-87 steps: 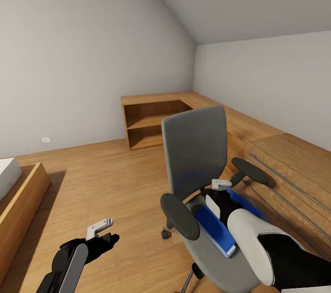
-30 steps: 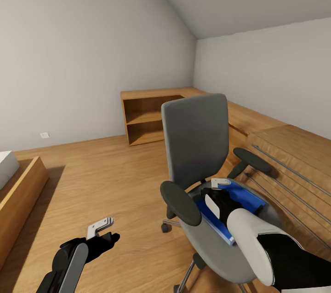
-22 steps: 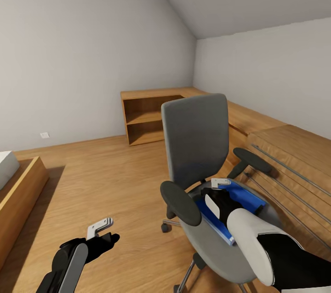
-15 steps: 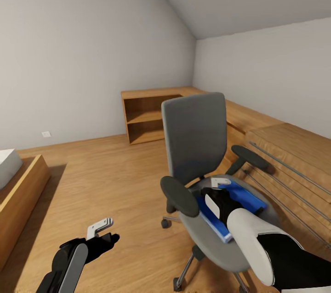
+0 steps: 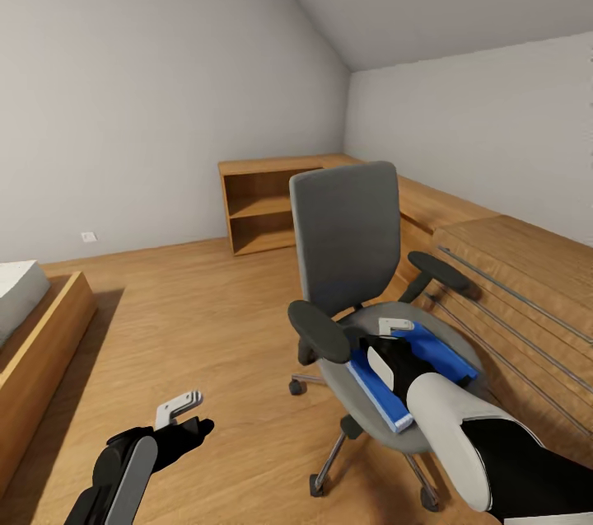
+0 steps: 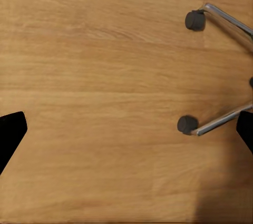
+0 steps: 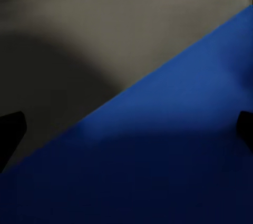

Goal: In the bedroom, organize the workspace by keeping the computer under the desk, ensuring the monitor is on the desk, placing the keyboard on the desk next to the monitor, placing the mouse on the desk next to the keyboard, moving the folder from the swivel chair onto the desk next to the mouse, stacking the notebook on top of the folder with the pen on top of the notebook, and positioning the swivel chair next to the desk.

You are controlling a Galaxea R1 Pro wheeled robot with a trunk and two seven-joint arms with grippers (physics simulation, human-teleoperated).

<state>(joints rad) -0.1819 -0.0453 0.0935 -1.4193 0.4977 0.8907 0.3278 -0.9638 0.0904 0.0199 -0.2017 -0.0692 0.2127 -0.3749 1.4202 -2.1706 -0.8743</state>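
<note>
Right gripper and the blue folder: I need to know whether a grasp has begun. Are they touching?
Cannot tell. In the head view the right gripper overlaps the folder on the chair seat, hiding any gap.

folder (image 5: 385,393): your right arm (image 5: 461,434) covers its middle
bed (image 5: 33,327): cut off by the picture's edge

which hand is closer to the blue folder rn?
Right. The right hand is directly over the blue folder on the swivel chair seat; the left hand hangs over bare floor, well off to the chair's side.
</note>
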